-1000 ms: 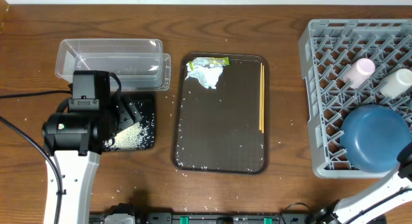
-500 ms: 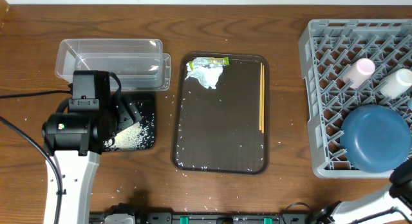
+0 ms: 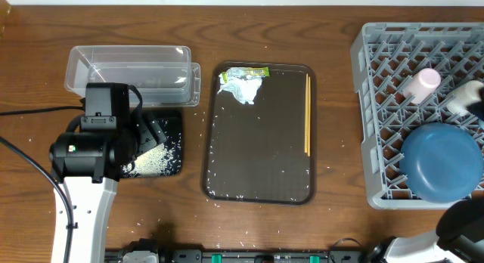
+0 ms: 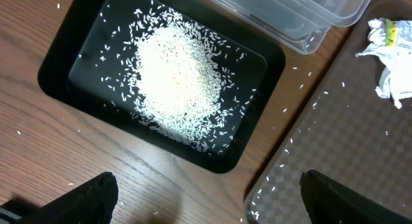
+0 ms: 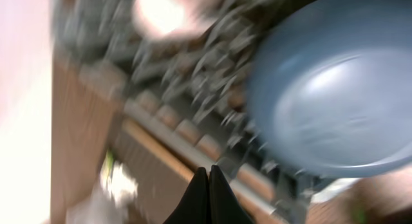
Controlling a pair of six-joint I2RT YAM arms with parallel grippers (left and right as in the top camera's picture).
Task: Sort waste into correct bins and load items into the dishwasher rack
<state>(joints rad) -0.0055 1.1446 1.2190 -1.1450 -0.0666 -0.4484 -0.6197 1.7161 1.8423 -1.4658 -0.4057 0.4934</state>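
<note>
White rice (image 4: 174,76) lies heaped in the black tray (image 4: 58,69), next to the clear tub (image 3: 128,66). My left gripper (image 4: 209,201) is open and empty above the table between the black tray and the brown tray. The tissue (image 3: 242,88), wrapper (image 3: 249,72) and chopsticks (image 3: 307,116) lie on the brown tray. The grey rack (image 3: 378,59) holds the blue dish (image 3: 441,161), pink cup (image 3: 420,84) and white cup (image 3: 463,98). My right gripper (image 5: 209,185) is shut and empty beside the rack; its view is blurred. The small bowl is out of view.
The brown serving tray (image 3: 257,157) sits mid-table with scattered rice grains. Loose grains lie on the wood around the trays. A dark part of the right arm (image 3: 476,93) shows at the right edge over the rack.
The right arm has moved at the table's lower right corner, and a dark part of it now shows beside the white cup. The left arm has not moved.
</note>
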